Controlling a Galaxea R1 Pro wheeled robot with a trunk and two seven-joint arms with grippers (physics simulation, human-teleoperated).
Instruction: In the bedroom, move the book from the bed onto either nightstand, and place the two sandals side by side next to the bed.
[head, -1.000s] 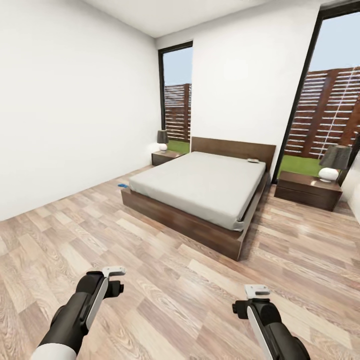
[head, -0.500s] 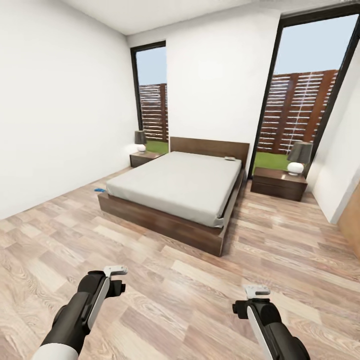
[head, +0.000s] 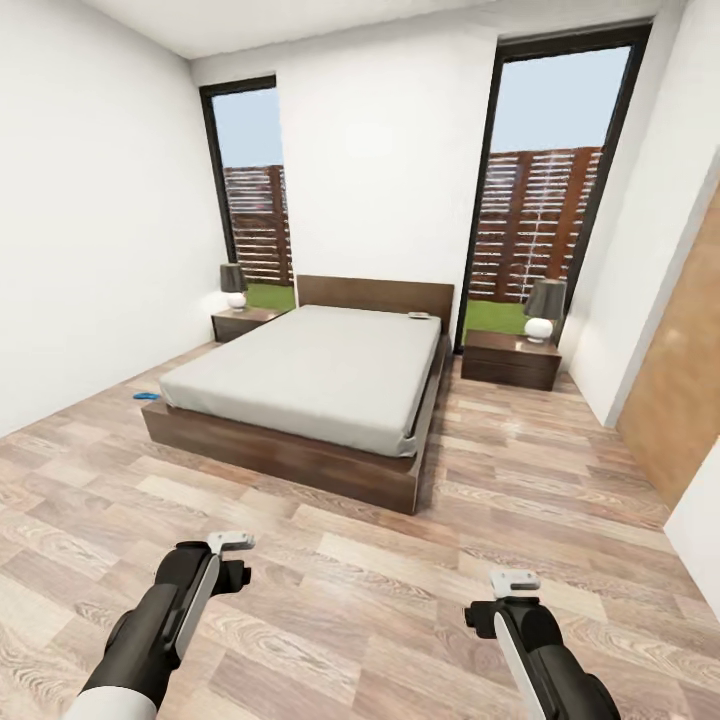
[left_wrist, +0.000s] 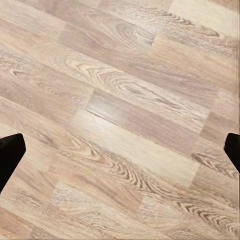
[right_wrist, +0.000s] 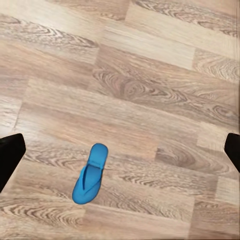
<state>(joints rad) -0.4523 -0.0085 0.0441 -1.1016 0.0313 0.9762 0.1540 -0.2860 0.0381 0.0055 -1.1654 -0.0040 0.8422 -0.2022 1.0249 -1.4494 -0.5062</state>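
The robot is on approach and nothing is grasped. The book (head: 421, 316) lies at the bed's (head: 300, 375) head corner near the right nightstand (head: 511, 360). 1 blue sandal (right_wrist: 90, 174) lies on the floor (right_wrist: 150, 100) under the right gripper (head: 513, 580), another sandal (head: 148, 396) by the bed's left side. The left gripper (head: 230, 543) and the right one stand apart, empty. Next I would reach for a sandal.

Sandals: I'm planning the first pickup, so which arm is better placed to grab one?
Right. A blue sandal lies on the floor below the open right gripper. The left gripper is over bare planks; the other sandal lies far off beside the bed.
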